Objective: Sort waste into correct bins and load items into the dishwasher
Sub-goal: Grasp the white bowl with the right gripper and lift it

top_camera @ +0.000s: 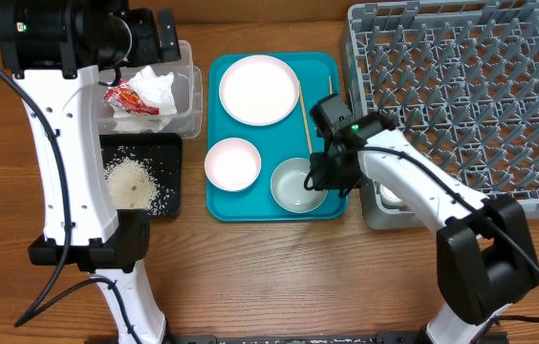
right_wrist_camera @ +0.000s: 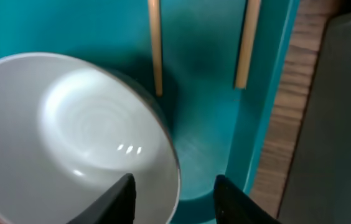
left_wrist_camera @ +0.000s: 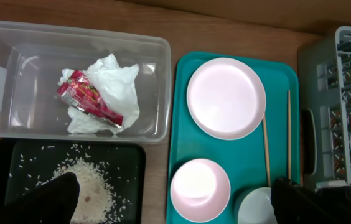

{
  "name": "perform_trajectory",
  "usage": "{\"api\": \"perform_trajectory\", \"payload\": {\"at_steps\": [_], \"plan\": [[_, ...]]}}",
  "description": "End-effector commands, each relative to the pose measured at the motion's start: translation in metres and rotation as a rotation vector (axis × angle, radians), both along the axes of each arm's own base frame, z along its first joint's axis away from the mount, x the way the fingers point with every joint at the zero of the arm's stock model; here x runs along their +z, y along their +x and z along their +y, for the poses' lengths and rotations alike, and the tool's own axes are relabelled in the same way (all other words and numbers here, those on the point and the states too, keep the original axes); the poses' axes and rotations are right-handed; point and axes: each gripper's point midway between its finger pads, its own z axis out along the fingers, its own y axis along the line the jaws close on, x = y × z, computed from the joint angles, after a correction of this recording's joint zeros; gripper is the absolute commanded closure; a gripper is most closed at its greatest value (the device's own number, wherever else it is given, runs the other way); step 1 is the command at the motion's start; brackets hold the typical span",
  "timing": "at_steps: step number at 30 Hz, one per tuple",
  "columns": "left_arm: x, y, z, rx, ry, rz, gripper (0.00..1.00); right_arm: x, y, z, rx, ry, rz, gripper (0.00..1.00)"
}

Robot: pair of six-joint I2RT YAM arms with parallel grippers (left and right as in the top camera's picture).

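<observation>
My right gripper (top_camera: pixel 322 177) (right_wrist_camera: pixel 175 199) is open and straddles the right rim of the white bowl (top_camera: pixel 295 186) (right_wrist_camera: pixel 70 137), one finger inside and one outside. The bowl sits on the teal tray (top_camera: pixel 327 67) with the white plate (top_camera: pixel 259 89), the small dish (top_camera: pixel 232 163) and two chopsticks (top_camera: pixel 304 119) (right_wrist_camera: pixel 155 43). My left gripper (top_camera: pixel 160 33) (left_wrist_camera: pixel 178 202) is open and empty, high over the clear tub (top_camera: pixel 191 96), which holds the napkin (left_wrist_camera: pixel 116 81) and red wrapper (left_wrist_camera: pixel 88 99). Rice (top_camera: pixel 129 182) lies on the black tray (top_camera: pixel 169 158).
The grey dish rack (top_camera: pixel 470 86) stands right of the teal tray, close to my right arm. A small white cup (top_camera: pixel 391 198) shows at the rack's near-left corner, partly hidden by the arm. Bare wooden table lies in front.
</observation>
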Motion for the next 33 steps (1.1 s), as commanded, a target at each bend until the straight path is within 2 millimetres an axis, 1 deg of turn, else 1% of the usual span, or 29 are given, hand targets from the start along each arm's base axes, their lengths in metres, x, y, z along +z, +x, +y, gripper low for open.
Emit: {"api": "perform_trajectory", "payload": {"at_steps": [1, 2, 3, 5, 6, 7, 8, 11, 12, 14, 16, 18, 21, 24, 27, 28, 30, 31, 33], "plan": [[0.012, -0.005, 0.001, 0.016, 0.002, -0.032, 0.0, -0.012, -0.01, 0.001, 0.021, -0.015, 0.006, 0.59], [0.012, -0.005, 0.001, 0.016, 0.002, -0.032, 0.0, -0.016, -0.011, 0.001, 0.022, -0.017, 0.009, 0.59], [0.012, -0.005, 0.001, 0.016, 0.002, -0.032, 0.0, -0.018, -0.013, 0.0, 0.022, -0.019, 0.013, 0.62], [0.012, -0.005, 0.001, 0.016, 0.002, -0.032, 0.0, -0.02, -0.015, -0.001, 0.022, -0.022, 0.018, 0.74], [0.012, -0.005, 0.001, 0.016, 0.002, -0.032, 0.0, -0.02, -0.015, -0.001, 0.022, -0.022, 0.017, 0.86], [0.012, -0.005, 0.001, 0.016, 0.002, -0.032, 0.0, -0.02, -0.014, -0.002, 0.021, -0.025, 0.013, 0.95], [0.012, -0.005, 0.001, 0.016, 0.002, -0.032, 0.0, -0.019, -0.013, -0.002, 0.02, -0.026, 0.009, 0.96], [0.012, -0.005, 0.001, 0.016, 0.002, -0.032, 0.0, -0.013, -0.008, 0.001, 0.018, -0.019, -0.003, 0.96], [0.012, -0.005, 0.001, 0.016, 0.002, -0.032, 0.0, -0.008, -0.006, 0.002, 0.014, -0.017, -0.009, 0.96], [0.012, -0.005, 0.001, 0.016, 0.002, -0.032, 0.0, 0.009, -0.001, 0.003, 0.01, -0.011, -0.031, 0.96], [0.012, -0.005, 0.001, 0.016, 0.002, -0.032, 0.0, 0.034, 0.007, 0.001, 0.004, -0.02, -0.079, 0.96], [0.012, -0.005, 0.001, 0.016, 0.002, -0.032, 0.0, 0.063, 0.015, -0.003, -0.005, -0.037, -0.135, 0.96], [0.012, -0.005, 0.001, 0.016, 0.002, -0.032, 0.0, 0.12, 0.031, -0.022, -0.085, -0.093, -0.265, 0.96], [0.012, -0.005, 0.001, 0.016, 0.002, -0.032, 0.0, 0.177, 0.045, -0.056, -0.167, -0.172, -0.411, 0.96], [0.012, -0.005, 0.001, 0.016, 0.002, -0.032, 0.0, 0.235, 0.058, -0.111, -0.308, -0.354, -0.612, 0.96], [0.012, -0.005, 0.001, 0.016, 0.002, -0.032, 0.0, 0.25, 0.061, -0.126, -0.353, -0.418, -0.673, 0.96], [0.012, -0.005, 0.001, 0.016, 0.002, -0.032, 0.0, 0.275, 0.063, -0.152, -0.436, -0.566, -0.776, 0.96], [0.012, -0.005, 0.001, 0.016, 0.002, -0.032, 0.0, 0.283, 0.063, -0.16, -0.457, -0.619, -0.804, 0.96], [0.012, -0.005, 0.001, 0.016, 0.002, -0.032, 0.0, 0.288, 0.065, -0.168, -0.469, -0.706, -0.833, 0.96]]}}
